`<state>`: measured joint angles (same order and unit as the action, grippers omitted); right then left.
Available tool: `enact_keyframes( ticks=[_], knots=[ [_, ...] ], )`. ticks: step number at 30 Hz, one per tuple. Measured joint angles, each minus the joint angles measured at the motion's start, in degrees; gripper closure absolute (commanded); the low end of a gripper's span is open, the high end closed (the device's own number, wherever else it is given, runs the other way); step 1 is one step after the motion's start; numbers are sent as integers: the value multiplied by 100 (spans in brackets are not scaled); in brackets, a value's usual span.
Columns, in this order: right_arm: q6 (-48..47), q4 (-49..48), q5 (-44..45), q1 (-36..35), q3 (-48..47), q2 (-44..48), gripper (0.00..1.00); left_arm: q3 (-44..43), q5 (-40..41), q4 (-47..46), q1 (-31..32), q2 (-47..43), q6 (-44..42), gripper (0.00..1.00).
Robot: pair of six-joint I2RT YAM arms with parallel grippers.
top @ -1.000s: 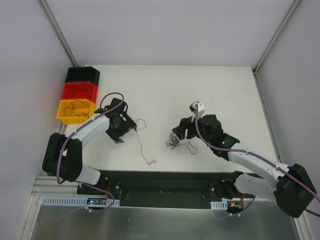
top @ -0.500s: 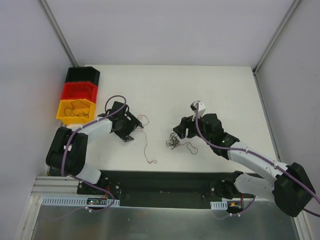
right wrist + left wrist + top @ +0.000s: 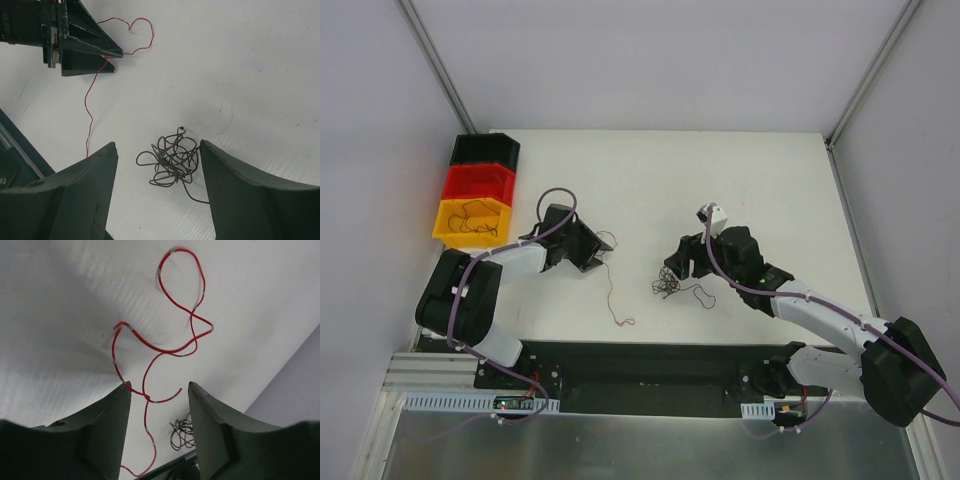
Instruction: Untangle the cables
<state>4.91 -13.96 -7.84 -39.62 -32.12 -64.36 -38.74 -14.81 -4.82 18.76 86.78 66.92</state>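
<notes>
A tangle of thin brown and black cables [image 3: 667,284] lies on the white table, mid-front. My right gripper [image 3: 678,264] hovers just above it, open and empty. In the right wrist view the tangle [image 3: 172,158] sits between the spread fingers of the right gripper [image 3: 156,150]. A single red cable [image 3: 612,290] lies stretched out apart from the tangle. My left gripper [image 3: 598,246] is at its far end. In the left wrist view the left gripper [image 3: 159,390] is open, and the red cable [image 3: 172,347] loops on the table between and beyond its fingers.
Three stacked bins stand at the table's left edge: black [image 3: 486,150], red [image 3: 478,183] and yellow [image 3: 470,222], the yellow one with a dark wire in it. A dark wire tail [image 3: 705,295] trails right of the tangle. The table's black front edge [image 3: 640,360] is close.
My left gripper has moved right and a little farther back, to the red cable's far end. The red cable has shifted slightly. The right gripper has hardly moved.
</notes>
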Motion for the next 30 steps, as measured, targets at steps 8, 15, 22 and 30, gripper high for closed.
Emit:
enact_keyframes(
  ticks=[8,15,22,30],
  knots=[
    [22,-9,-37,9,0,-48,31,-81,-81,-238,-96,319,-299,100],
    [37,-28,-39,17,0,-57,31,-876,-186,50,-975,120,-1486,100],
    [46,-31,-57,50,0,-136,31,-2498,-192,588,-1711,-24,-2964,100],
    [109,-33,-203,87,-4,-240,31,-4269,507,951,-2490,164,-4586,100]
  ],
)
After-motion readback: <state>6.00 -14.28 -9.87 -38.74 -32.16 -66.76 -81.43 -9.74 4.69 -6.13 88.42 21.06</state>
